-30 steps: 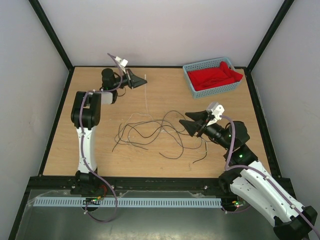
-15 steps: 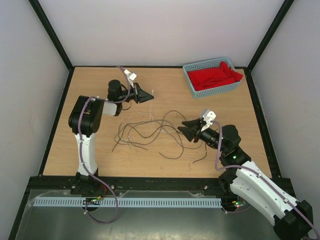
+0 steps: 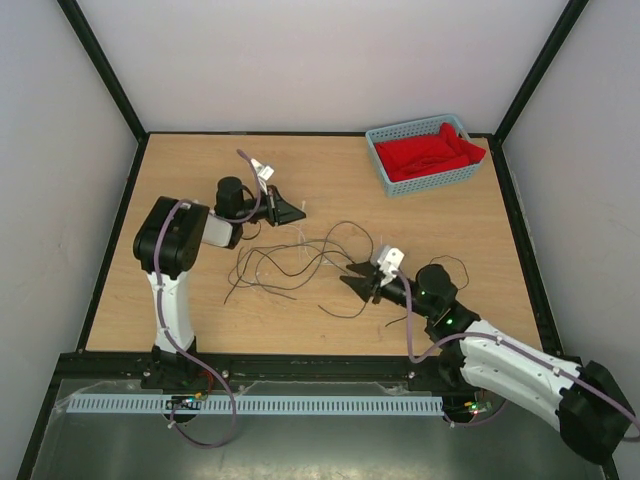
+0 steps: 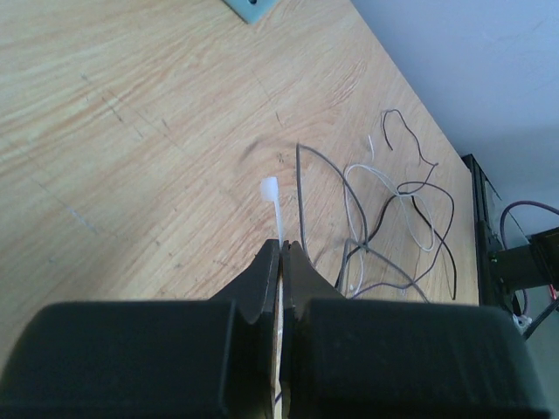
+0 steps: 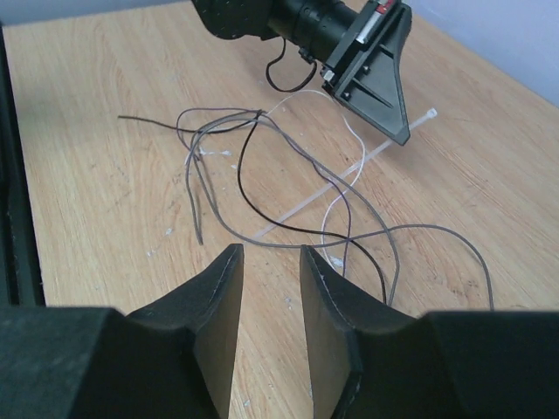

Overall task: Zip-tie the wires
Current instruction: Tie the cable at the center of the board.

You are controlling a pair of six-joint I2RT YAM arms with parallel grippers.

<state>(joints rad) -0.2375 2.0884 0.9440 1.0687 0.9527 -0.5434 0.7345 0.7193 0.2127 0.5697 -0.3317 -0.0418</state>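
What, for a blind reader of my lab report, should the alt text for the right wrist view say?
The right gripper, its black jaws apart and empty, hovers over a wooden table, facing a loose tangle of thin dark wires. Beyond them the left gripper pinches a whitish zip tie that slants down among the wires.

Two arms, same build. Left arm (image 3: 170, 295), base at 7 o'clock in the top view: white lower link, glossy black rounded joints above, thin lilac cable (image 3: 231, 398) looping off the base. Right arm (image 3: 515, 365), base at 5 o'clock: white shells, black joints w/ small green LEDs (image 3: 447, 321) (lilac cable here too). Left gripper (image 4: 281, 253): black, flat wedge-shaped fingers, white cam block (image 3: 262, 168) w/ red label on the wrist. Right gripper (image 5: 269, 255): matte black, thick tapered fingers (image 5: 218, 301), white block on top.
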